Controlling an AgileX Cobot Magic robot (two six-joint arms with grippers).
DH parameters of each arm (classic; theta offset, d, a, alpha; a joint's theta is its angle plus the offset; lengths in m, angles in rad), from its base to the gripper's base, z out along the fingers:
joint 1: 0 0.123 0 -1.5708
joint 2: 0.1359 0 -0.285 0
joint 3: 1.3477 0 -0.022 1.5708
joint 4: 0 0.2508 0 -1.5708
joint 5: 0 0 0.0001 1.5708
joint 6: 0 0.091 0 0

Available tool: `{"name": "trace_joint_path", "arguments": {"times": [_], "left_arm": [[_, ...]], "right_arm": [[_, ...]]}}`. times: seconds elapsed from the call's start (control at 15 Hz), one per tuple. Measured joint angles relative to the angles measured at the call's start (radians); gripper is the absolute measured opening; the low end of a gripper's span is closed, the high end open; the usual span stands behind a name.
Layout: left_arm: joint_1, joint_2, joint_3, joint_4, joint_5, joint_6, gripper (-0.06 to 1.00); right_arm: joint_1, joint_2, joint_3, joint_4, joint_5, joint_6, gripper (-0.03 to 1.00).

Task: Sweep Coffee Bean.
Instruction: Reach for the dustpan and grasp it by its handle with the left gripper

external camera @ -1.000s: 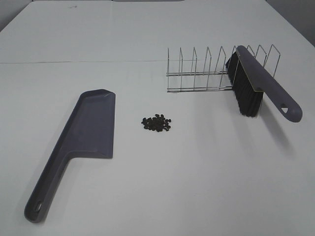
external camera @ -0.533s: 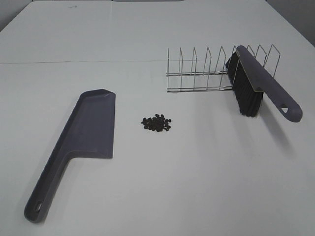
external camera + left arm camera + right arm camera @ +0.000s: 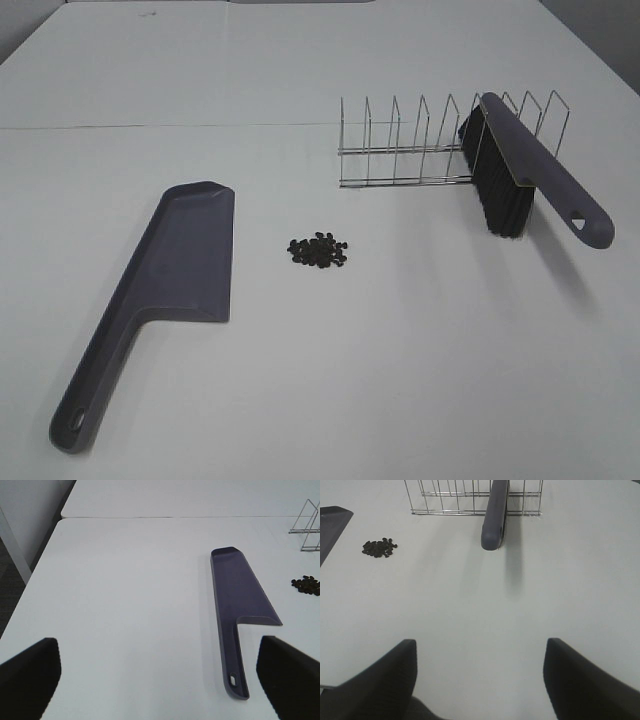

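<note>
On the white table [image 3: 400, 380], the coffee bean [image 3: 318, 251] pile is lying as one tight cluster between the dustpan [image 3: 185, 265] and the brush [image 3: 530, 180], nearer the dustpan's open edge but apart from it. You are looking at a grey-purple dustpan lying flat, its pan end pointing toward the far side of the table and its handle running toward the near edge on the left. The brush is leaning tilted in the wire rack [image 3: 400, 150] at the rack's right end. Its black bristles are pointing down and appear to be reaching the table, and its handle is sticking out to the right above the surface. The rack is standing behind and to the right of the beans, well apart from them. Your left gripper [image 3: 157, 655] is hanging with its fingers spread wide and nothing between them, back from the dustpan's handle end and not touching it. The beans are showing at the edge of that wrist view, beside the pan. Your right gripper [image 3: 480, 650] is keeping its fingers only partly open and gripping nothing, hovering over bare table with the brush handle ahead of it and clear of it.
</note>
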Motion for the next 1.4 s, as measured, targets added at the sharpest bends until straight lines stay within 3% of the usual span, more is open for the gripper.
{"name": "trace_joint_path", "arguments": {"times": [0.33,0.6,0.8,0.87,1.07,1.2,1.4], "left_arm": [[0.0,0.011,0.0,0.001,0.0,0.0,0.99],[0.0,0.134,-0.023,0.001,0.034,0.0,0.99],[0.0,0.382,-0.104,-0.063,0.136,0.0,0.99],[0.0,0.474,-0.123,-0.098,0.136,0.0,0.99],[-0.001,0.821,-0.171,-0.099,0.143,0.0,0.99],[-0.053,0.997,-0.21,-0.087,0.109,-0.036,0.99],[-0.207,1.22,-0.287,-0.077,-0.012,-0.189,0.99]], "right_arm": [[0.0,0.0,0.0,0.0,0.0,0.0,0.63],[0.0,0.0,0.0,0.0,0.0,0.0,0.63],[0.0,0.0,0.0,0.0,0.0,0.0,0.63],[0.0,0.0,0.0,0.0,0.0,0.0,0.63],[0.0,0.0,0.0,0.0,0.0,0.0,0.63],[0.0,0.0,0.0,0.0,0.0,0.0,0.63],[0.0,0.0,0.0,0.0,0.0,0.0,0.63]]}}
